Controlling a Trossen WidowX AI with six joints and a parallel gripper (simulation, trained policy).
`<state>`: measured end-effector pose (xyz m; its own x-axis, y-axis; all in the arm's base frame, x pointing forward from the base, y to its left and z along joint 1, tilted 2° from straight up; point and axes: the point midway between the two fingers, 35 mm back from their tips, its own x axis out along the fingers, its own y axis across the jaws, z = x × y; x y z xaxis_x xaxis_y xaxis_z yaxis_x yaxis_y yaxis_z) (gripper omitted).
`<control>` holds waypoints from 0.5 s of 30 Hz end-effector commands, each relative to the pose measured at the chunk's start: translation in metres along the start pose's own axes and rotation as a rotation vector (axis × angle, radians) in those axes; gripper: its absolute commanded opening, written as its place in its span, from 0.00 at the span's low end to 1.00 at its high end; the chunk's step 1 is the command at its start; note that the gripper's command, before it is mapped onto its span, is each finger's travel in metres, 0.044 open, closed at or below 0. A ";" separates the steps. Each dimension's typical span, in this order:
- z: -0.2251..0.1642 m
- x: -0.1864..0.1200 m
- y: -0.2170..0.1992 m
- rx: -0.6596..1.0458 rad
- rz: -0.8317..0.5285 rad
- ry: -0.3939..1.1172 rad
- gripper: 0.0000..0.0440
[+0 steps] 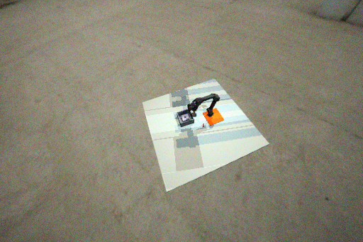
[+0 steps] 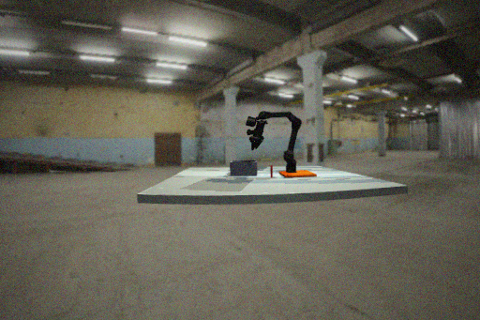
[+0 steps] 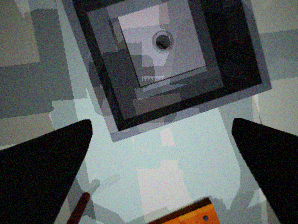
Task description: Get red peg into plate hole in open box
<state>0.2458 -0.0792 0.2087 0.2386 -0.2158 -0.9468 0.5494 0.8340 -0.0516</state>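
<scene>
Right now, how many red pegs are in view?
1. The red peg stands upright on the white tabletop, between the open box and the orange base plate. None shows inside the box.

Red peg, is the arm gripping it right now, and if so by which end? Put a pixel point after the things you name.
Nothing is held; the jaws stand open, and the red peg (image 1: 203, 125) (image 2: 271, 172) (image 3: 79, 208) stands upright on the tabletop.

so the arm (image 1: 215, 98) stands on an orange base (image 1: 219, 119) and bends over toward the open box (image 1: 181, 124); its gripper (image 1: 192, 111) is up by the box's edge, too small to read the fingers; there's a pale plate (image 1: 183, 116) down in the box; the little red peg (image 1: 203, 125) is on the patchwork mat (image 1: 220, 154), between box and base, touching neither
</scene>
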 end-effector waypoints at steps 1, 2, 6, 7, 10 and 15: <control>-0.022 0.008 0.021 0.037 -0.017 0.080 1.00; -0.027 0.008 0.026 0.046 -0.021 0.095 1.00; -0.048 0.011 0.045 0.080 -0.040 0.150 1.00; -0.053 0.011 0.049 0.089 -0.047 0.162 1.00; -0.069 0.014 0.061 0.115 -0.067 0.196 1.00; -0.096 0.019 0.079 0.155 -0.104 0.240 1.00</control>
<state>0.2258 0.0158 0.1690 0.0441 -0.1522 -0.9874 0.6606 0.7459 -0.0855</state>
